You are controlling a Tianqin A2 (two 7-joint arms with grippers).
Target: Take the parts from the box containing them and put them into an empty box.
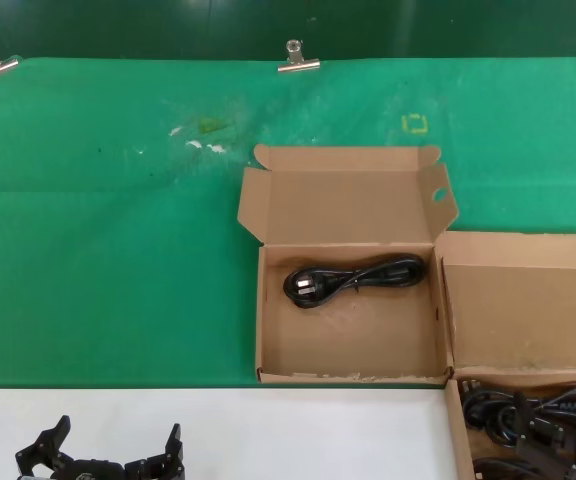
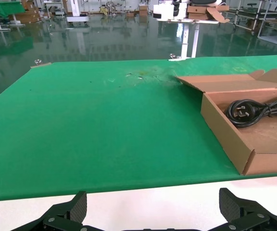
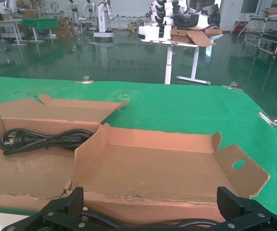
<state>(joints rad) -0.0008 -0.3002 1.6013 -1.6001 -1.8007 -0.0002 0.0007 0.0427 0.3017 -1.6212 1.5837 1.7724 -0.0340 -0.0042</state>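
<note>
Left tool (image 1: pixel 118 440) sits parked at the near edge of the desk (image 1: pixel 108 260), jaws spread wide and holding nothing. Centre, the receiving box (image 1: pixel 268 330) has one cord (image 1: pixel 353 278) lying inside. Far right, the source box (image 1: pixel 454 420) holds a heap of cords (image 1: pixel 528 430), and the right tool (image 3: pixel 149 198) hovers over it, wide open. The danger is tangled cables: grab one and the neighbours may drag out or snag the cardboard wall.

my desk (image 1: pixel 108 280) wears matt green felt-like cloth, stained whitish near the back, held by shiny metal clips (image 1: pixel 297 58). both boxes (image 1: pixel 353 300) are matt brown cardboard, front edge frayed pale. the cord (image 1: pixel 353 278) is smooth black rubber, faintly glossy.
</note>
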